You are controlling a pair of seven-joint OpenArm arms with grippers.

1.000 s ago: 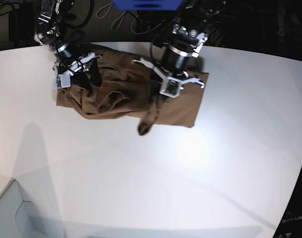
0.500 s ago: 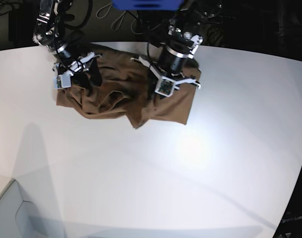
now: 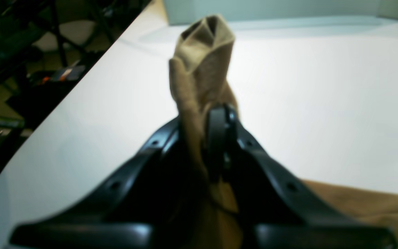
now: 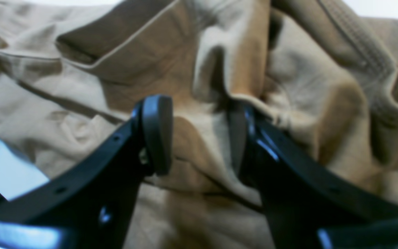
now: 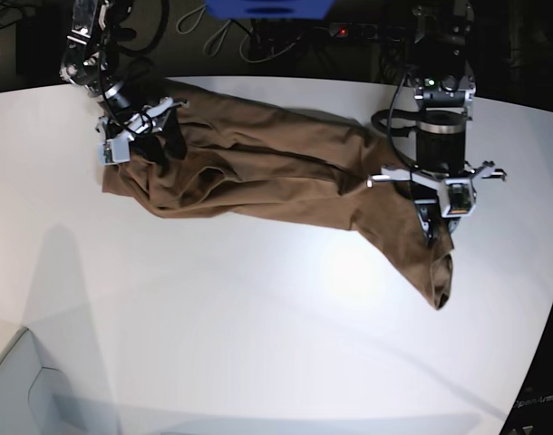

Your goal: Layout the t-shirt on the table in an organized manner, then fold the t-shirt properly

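Dark cables loop behind the far edge; a blue object, perhaps a panel, sits above.

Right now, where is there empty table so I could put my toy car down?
The big near half of the table, in front of the t-shirt, is bare, and so is the near-left corner. It is crowded along the far edge, where the shirt stretches between the right gripper and the left gripper.
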